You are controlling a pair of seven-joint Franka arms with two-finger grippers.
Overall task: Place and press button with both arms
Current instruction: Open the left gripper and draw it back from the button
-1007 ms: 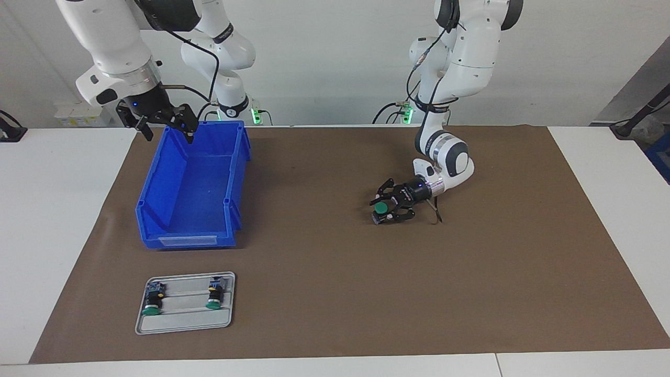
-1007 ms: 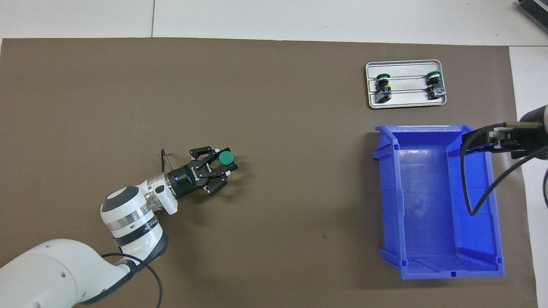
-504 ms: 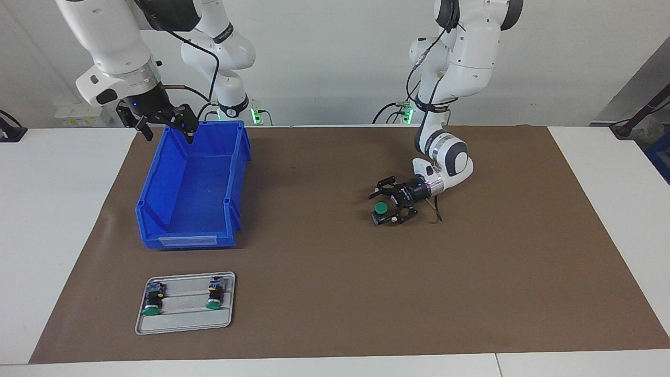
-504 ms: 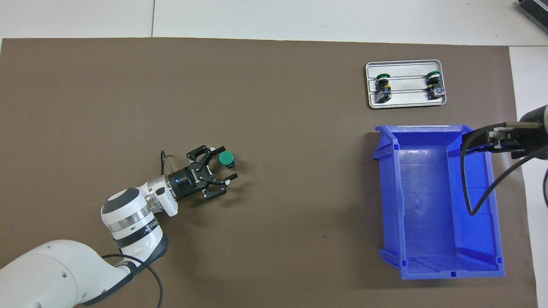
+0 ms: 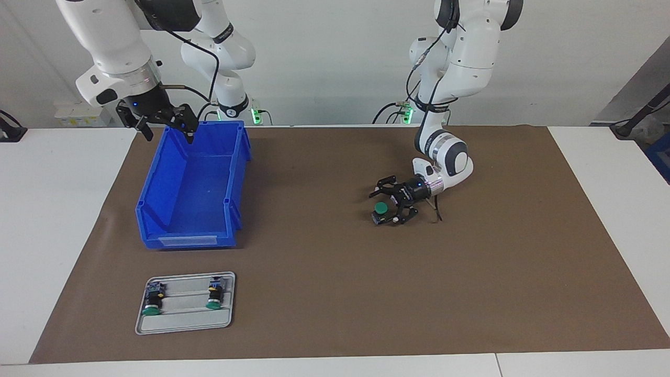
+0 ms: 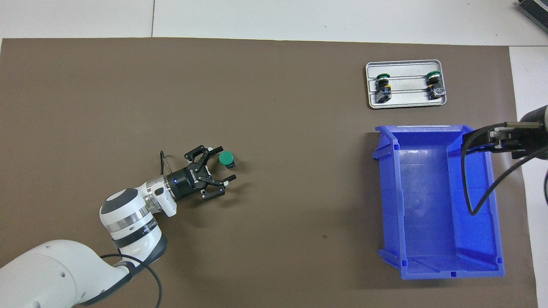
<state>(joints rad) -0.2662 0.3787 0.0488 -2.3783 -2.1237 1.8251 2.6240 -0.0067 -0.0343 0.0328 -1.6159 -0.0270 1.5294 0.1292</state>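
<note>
Since a second ago the left gripper (image 5: pixel 381 207) (image 6: pixel 226 163) has let go of the button (image 5: pixel 379 212) (image 6: pixel 227 158) and drawn back a little toward its own arm. Its fingers now stand spread wide, low over the mat, and the button sits between the fingertips. From where I stand I cannot tell whether either tip touches it.

That button stands on the brown mat (image 5: pixel 335 293) (image 6: pixel 257 107), green cap up, toward the left arm's end of the table and well apart from everything else.

The right gripper (image 5: pixel 167 131) (image 6: pixel 488 139) has not moved. It waits up in the air over the tray-side corner of the blue bin (image 5: pixel 184 238) (image 6: pixel 441 269), fingers apart and holding nothing.

Toward the right arm's end, farther from the robots than the bin, a small grey tray (image 5: pixel 183 324) (image 6: pixel 404 104) lies on the mat. Two more buttons (image 5: pixel 152 303) (image 6: pixel 382 82) lie in it on their sides, green caps pointing away from the robots.
</note>
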